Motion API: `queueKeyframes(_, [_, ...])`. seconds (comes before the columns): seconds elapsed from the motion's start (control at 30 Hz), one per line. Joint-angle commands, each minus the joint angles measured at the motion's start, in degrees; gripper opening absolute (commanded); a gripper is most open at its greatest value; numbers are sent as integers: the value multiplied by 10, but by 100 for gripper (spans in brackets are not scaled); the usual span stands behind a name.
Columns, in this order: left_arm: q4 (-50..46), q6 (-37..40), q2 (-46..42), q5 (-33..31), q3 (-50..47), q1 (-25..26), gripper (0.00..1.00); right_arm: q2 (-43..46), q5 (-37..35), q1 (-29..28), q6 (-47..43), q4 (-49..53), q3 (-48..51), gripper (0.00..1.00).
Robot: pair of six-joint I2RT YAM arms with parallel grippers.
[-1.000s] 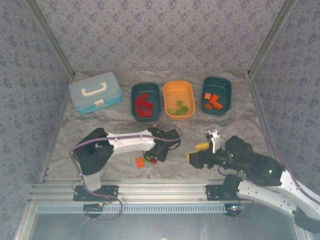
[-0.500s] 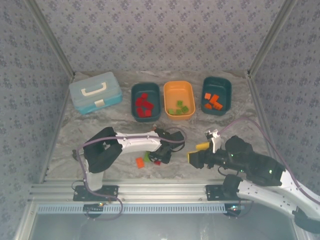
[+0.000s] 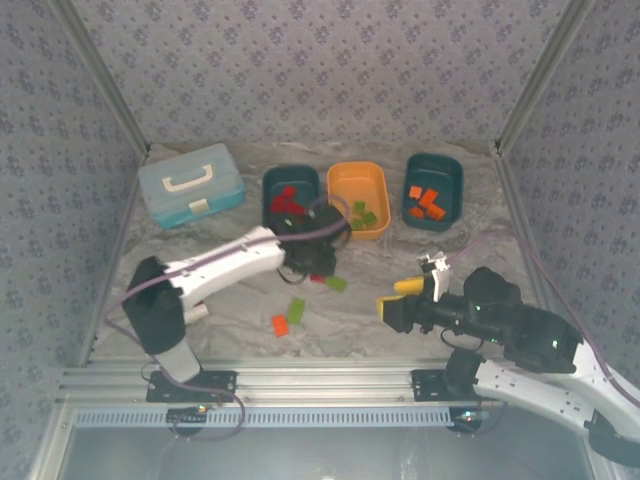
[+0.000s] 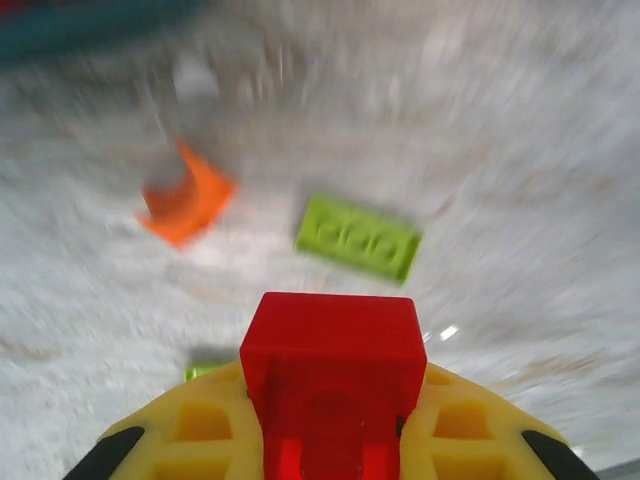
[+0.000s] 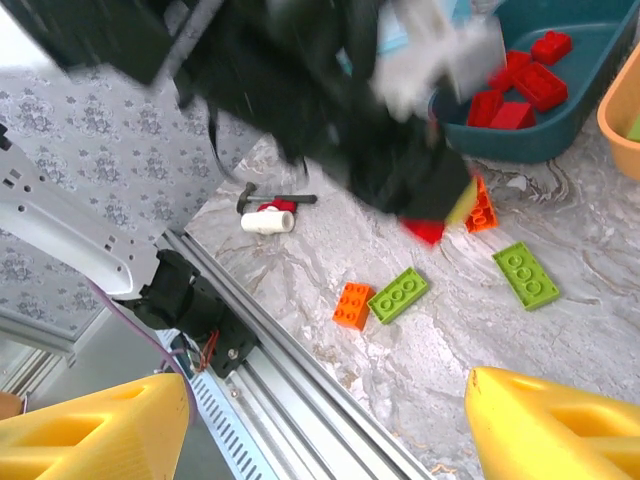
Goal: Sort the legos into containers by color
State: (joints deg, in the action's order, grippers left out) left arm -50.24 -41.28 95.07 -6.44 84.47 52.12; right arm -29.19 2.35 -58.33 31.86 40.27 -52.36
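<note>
My left gripper [image 4: 330,405] is shut on a red lego [image 4: 330,350], held above the table just in front of the left teal container [image 3: 268,205], which holds red legos. The orange container [image 3: 359,183] holds green legos and the right teal container [image 3: 434,162] holds orange ones. Loose on the table lie a green lego [image 3: 337,284], another green one [image 3: 296,308] and an orange one [image 3: 280,324]. A further orange lego [image 5: 481,205] sits by the left gripper. My right gripper [image 3: 398,298] hovers open at the front right, nothing between its fingers [image 5: 90,430].
A light blue lidded case [image 3: 190,184] stands at the back left. A small white cylinder with a red end [image 5: 268,219] lies near the left arm's base. An aluminium rail [image 3: 300,384] runs along the near edge; patterned walls close in the sides.
The left gripper closed on the red lego near the front, lifted it and swung back toward the containers. The right arm shifted only slightly.
</note>
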Motion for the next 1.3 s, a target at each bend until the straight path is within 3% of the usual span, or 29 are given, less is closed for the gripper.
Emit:
queueKeyframes(0.0, [13, 57, -8, 52, 46, -80, 13, -45, -3, 8, -18, -28, -17, 75])
queueKeyframes(0.1, [63, 91, 39, 98, 83, -149, 13, -105, 8, 26, -15, -86, -14, 75])
queueKeyframes(0.3, [94, 104, 217, 193, 239, -252, 13, -202, 31, 32, -5, -173, -11, 74])
queueKeyframes(0.57, [-4, 115, 426, 204, 491, -280, 14, -241, 39, 33, 15, -206, 8, 73])
queueKeyframes(0.8, [13, 110, 474, 237, 507, -285, 18, -241, 48, 39, 25, -211, 31, 73])
queueKeyframes(0.97, [-1, 109, 473, 222, 508, -284, 40, -266, 36, 41, 31, -192, 32, 73])
queueKeyframes(1.1, [-5, 111, 453, 219, 500, -284, 49, -310, 20, 30, 26, -165, 17, 72])
queueKeyframes(1.27, [-7, 113, 404, 214, 491, -284, 54, -367, -32, -28, 18, -150, -5, 71])
